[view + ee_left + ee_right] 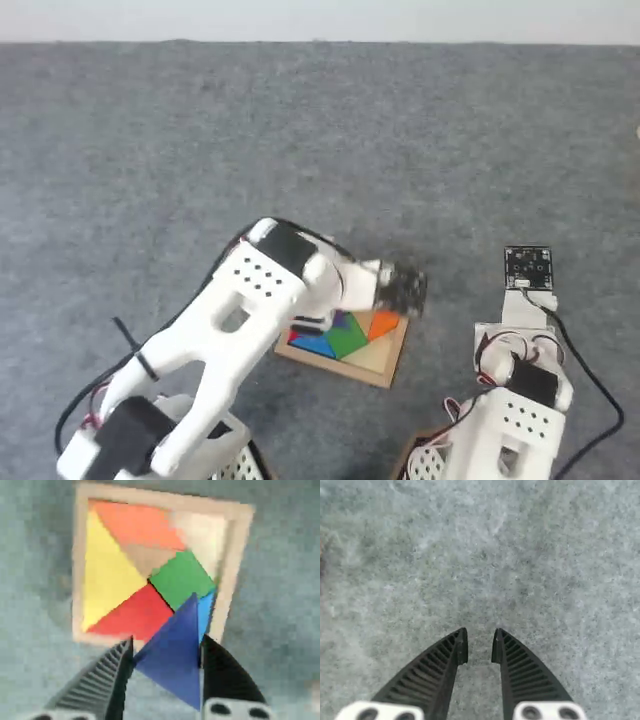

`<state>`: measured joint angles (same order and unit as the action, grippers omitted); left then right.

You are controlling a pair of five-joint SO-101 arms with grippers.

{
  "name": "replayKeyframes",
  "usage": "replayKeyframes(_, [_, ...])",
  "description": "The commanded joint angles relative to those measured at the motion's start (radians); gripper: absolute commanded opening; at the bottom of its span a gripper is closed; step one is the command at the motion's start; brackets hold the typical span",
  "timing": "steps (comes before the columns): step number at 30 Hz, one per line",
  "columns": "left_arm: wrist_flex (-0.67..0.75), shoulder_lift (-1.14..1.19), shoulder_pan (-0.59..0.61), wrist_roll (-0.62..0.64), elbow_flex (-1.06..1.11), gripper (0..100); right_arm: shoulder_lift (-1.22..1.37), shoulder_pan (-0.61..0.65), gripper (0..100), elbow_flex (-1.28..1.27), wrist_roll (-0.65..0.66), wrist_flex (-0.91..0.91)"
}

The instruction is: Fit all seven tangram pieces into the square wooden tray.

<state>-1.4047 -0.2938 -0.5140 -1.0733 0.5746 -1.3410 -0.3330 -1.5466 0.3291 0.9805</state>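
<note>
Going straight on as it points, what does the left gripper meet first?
The left gripper, holding a dark blue triangle, would probably meet the square wooden tray near its green square piece; depth is unclear.

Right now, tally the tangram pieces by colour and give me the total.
Orange piece: 1
Yellow piece: 1
Red piece: 1
Green piece: 1
Light blue piece: 1
Dark blue piece, held in the left claw: 1
Total: 6 sure; the tan patch in the tray may be a seventh piece or bare wood.
</note>
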Motion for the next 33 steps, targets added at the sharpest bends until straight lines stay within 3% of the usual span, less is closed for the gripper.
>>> replayKeyframes(1, [0.104, -0.044, -0.037, -0.276, 0.087, 15, -0.022, -0.022, 9.8, 0.064, 0.011, -0.022])
replayKeyframes(7, [0.336, -0.044, -0.138, -0.318, 0.186, 15, -0.022, -0.021, 9.8, 0.066, 0.012, -0.022])
replayKeyframes(12, [0.391, -0.044, -0.207, -0.219, 0.179, 16, -0.022, -0.021, 9.8, 0.064, 0.012, -0.022])
replayKeyframes(18, [0.388, -0.049, -0.203, -0.104, 0.179, 32, -0.019, -0.021, 9.8, 0.063, 0.012, -0.021])
replayKeyframes(25, [0.278, -0.055, -0.173, -0.052, 0.085, 34, -0.013, -0.016, 9.8, 0.061, 0.012, -0.018])
replayKeyframes(28, [0.269, -0.055, -0.077, 0.140, -0.038, 34, -0.012, -0.015, 9.8, 0.061, 0.018, -0.012])
replayKeyframes(30, [0.253, -0.055, 0.031, 0.347, -0.147, 34, -0.012, -0.008, 9.9, 0.069, 0.063, 0.015])
replayKeyframes(33, [0.106, -0.055, 0.219, 0.666, -0.309, 34, -0.012, 0.099, 12.5, 0.107, 0.097, 0.099])
